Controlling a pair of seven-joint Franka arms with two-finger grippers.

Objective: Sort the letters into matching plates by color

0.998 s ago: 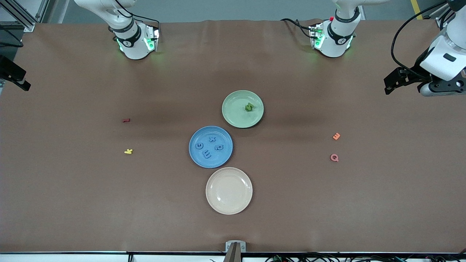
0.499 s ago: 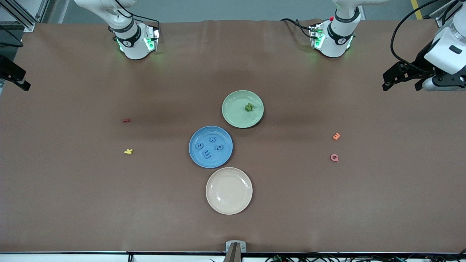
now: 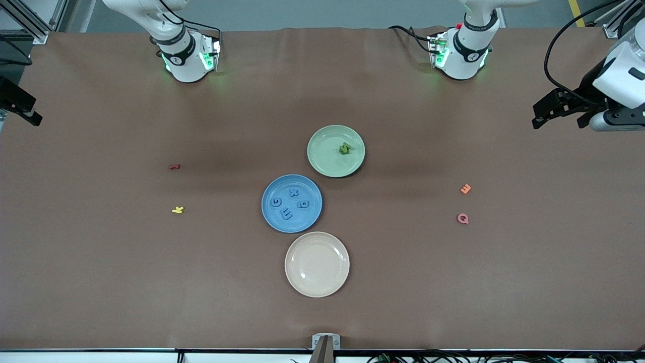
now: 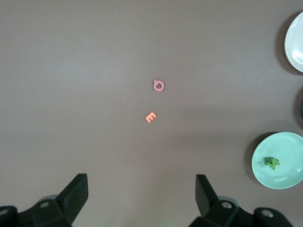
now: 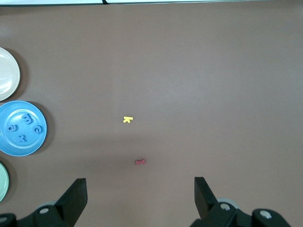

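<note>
Matt brown table cover (image 3: 151,282); cream plate (image 3: 317,290) faintly glossy.

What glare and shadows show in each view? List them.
Front view: soft highlights on the beige plate; dark shadow bands on the table beside the green plate. Left wrist view: crescent shadow edging the green plate. Right wrist view: soft sheen on the table, dark crescent shadows beside the plates.

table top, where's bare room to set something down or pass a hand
Bare brown cloth lies between the cream plate and the front edge, and between the yellow letter and the blue plate. It is crowded mid-table, where the blue, cream and pale green plate nearly touch.
</note>
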